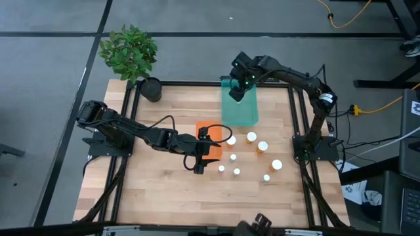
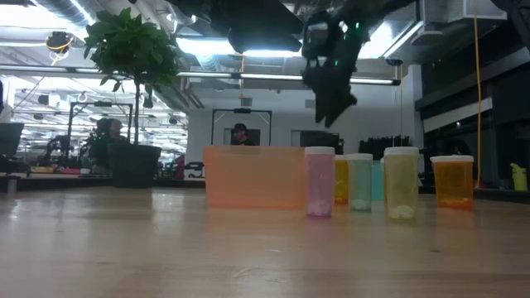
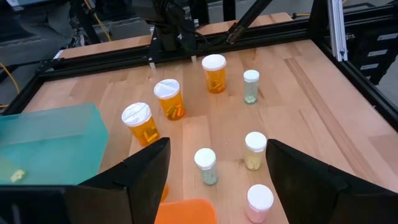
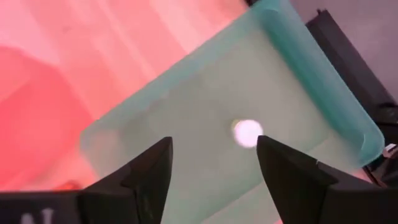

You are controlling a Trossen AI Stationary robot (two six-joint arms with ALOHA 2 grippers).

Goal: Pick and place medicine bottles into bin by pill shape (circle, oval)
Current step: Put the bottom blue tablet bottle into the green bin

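**Desk:** What is the right arm doing over the far bin?

**Photographer:** The right gripper (image 1: 237, 92) hangs above the teal bin (image 1: 239, 108) at the far side of the bench (image 1: 164, 190). Its fingers (image 4: 146, 174) stand apart with nothing between them. Directly below, a white-capped bottle (image 4: 247, 132) lies on the bin floor. I read that as a drop just made, with the fingers spread to let the bottle go.

**Desk:** And the left?

**Photographer:** The left gripper (image 1: 199, 157) waits above the orange bin (image 1: 211, 139), fingers wide and empty. It faces the unsorted medicine bottles (image 1: 249, 154) standing upright on the open bench, between the bins and the right arm's base.

**Desk:** How many are left?

**Photographer:** Seven caps show from the left wrist: three amber bottles (image 3: 171, 99) farther off, four smaller pale ones (image 3: 206, 165) nearer the fingers. They stand apart from one another, which should leave room for a clean grasp.

**Desk:** Progress?

**Photographer:** Early, by my judgement. Most bottles are still out. Pill shapes are too small to tell.
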